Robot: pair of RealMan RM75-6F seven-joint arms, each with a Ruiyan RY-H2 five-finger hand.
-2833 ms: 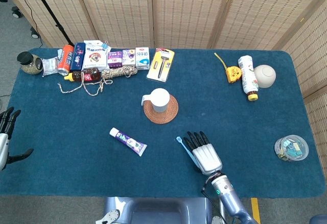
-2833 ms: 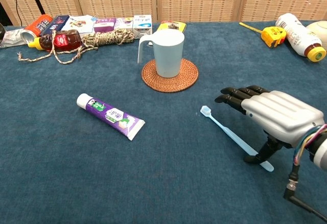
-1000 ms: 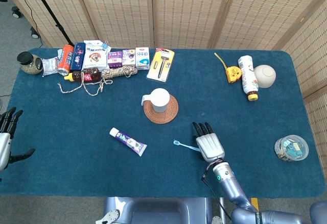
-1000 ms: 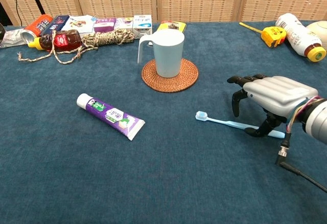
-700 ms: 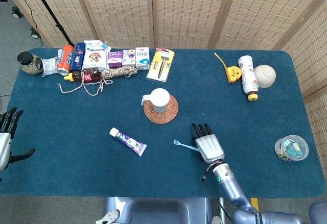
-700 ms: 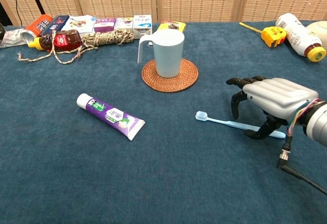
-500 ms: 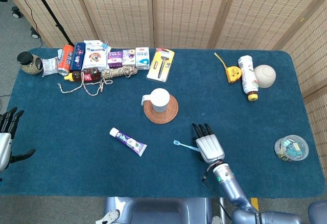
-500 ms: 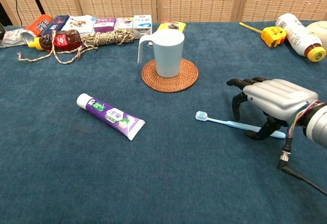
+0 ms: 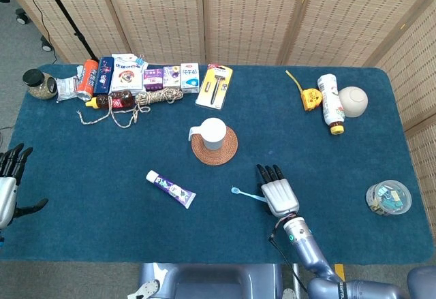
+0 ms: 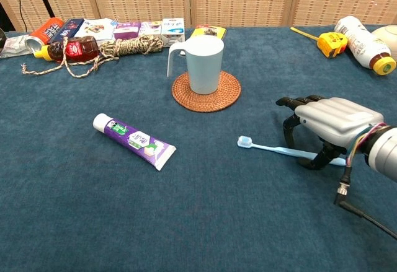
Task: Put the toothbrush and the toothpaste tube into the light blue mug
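One toothbrush (image 10: 273,149), one toothpaste tube (image 10: 134,140), one light blue mug (image 10: 203,63), one coaster (image 10: 206,93), two hands.

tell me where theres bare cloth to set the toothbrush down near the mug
Bare cloth lies between the woven coaster under the light blue mug and the toothbrush, and between the toothpaste tube and the toothbrush. The far left edge is crowded with boxes and rope.

Right hand (image 10: 332,126) has a ribbed silver-grey back shell with black fingers (image 10: 289,123), coloured wires at the wrist, a metallic blue-grey forearm with a small green light and a thin black cable; left hand (image 9: 8,183) likewise silver with black fingers.
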